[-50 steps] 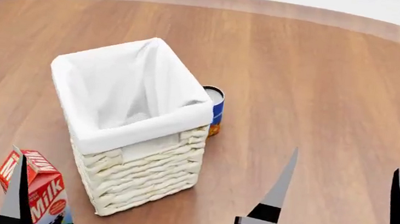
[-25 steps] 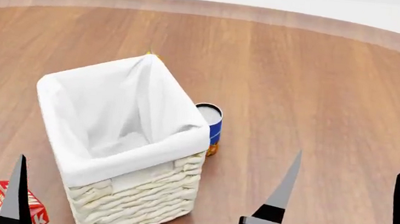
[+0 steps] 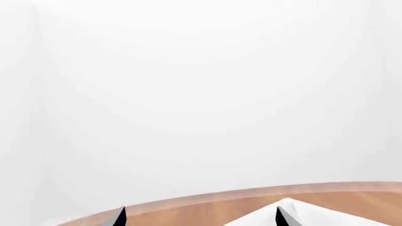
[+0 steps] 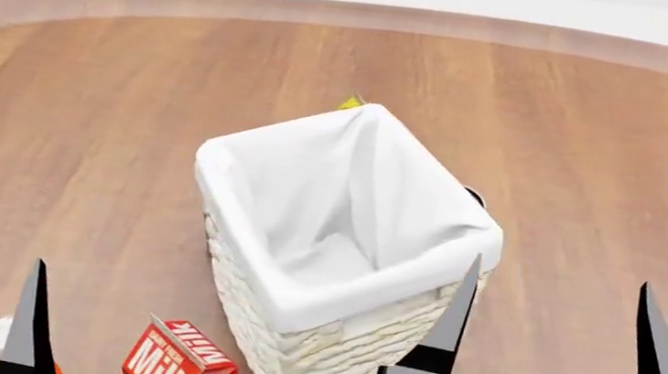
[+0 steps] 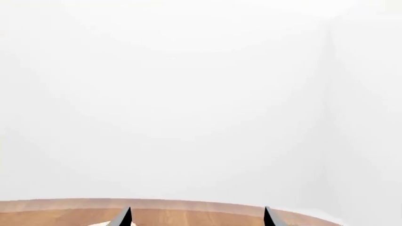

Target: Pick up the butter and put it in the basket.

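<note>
The butter is not in view in any frame. The basket (image 4: 297, 317), cream wicker with a white cloth liner, stands in the middle of the head view on the wooden table, and its inside looks empty. A corner of its liner shows in the left wrist view as the basket (image 3: 308, 214). My right gripper (image 4: 553, 355) is open just right of the basket, its left finger overlapping the basket's near corner. My left gripper (image 3: 201, 220) is open with nothing between its fingers. One of its fingers (image 4: 34, 314) shows at the lower left.
A red-and-white milk carton (image 4: 180, 365) stands by the basket's near left side. A white cap (image 4: 1, 335) shows at the far lower left. A dark can (image 4: 475, 197) peeks out behind the basket's right corner. A small yellow thing (image 4: 351, 103) shows behind its far corner.
The head view has swung: the basket and the milk carton now sit further right in it, and the can is almost hidden behind the basket. Both grippers keep their places in the view.
</note>
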### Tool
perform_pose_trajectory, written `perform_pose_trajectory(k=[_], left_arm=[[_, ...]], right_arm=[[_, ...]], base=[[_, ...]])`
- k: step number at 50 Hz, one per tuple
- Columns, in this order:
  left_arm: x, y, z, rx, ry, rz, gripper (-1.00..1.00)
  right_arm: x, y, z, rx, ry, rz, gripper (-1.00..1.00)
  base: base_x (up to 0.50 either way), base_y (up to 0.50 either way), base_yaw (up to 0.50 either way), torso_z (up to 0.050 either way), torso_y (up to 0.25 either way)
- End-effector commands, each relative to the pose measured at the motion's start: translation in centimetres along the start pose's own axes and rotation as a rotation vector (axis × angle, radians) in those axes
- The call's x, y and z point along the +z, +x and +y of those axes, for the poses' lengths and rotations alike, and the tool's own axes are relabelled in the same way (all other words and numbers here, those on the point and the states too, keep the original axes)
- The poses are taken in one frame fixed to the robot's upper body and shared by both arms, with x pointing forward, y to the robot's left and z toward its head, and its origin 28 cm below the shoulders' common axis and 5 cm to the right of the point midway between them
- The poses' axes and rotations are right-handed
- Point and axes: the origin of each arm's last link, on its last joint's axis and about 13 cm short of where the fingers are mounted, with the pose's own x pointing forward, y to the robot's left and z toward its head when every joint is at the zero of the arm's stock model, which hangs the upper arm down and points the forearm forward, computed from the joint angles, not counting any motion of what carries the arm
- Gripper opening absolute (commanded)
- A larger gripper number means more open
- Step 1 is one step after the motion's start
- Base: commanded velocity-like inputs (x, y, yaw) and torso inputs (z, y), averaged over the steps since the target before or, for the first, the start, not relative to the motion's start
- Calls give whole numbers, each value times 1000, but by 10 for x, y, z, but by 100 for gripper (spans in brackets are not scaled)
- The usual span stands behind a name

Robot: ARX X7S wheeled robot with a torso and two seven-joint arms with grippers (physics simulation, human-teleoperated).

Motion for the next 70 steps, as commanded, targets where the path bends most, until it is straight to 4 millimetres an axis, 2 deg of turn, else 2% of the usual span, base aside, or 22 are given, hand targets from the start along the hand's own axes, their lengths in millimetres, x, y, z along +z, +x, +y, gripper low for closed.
perform_pose_trajectory(k=[1, 3, 19, 47, 56, 70], left_arm=[[-1, 0, 0, -2, 0, 3, 100], [-1, 0, 0, -2, -1, 3, 100], [-1, 0, 0, -4, -3, 3, 100], [1, 0, 0, -6, -5, 2, 100], [0, 0, 0, -7, -7, 25, 100], [-1, -1, 0, -22, -17, 38, 100]], right_arm=[[-4, 1, 1, -3, -52, 26, 100], [-4, 1, 1, -17, -2, 39, 100], [0, -3, -1, -10, 69, -24, 100], [1, -4, -4, -37, 100, -16, 100], [2, -2, -1, 4, 70, -23, 100], [2, -1, 0, 8, 58, -12, 100]], base=[[0, 94, 0, 0, 0], [0, 6, 0, 0, 0], [0, 0, -10, 0, 0], [0, 0, -500, 0, 0], [0, 0, -333, 0, 0], [0, 0, 0, 49, 0]])
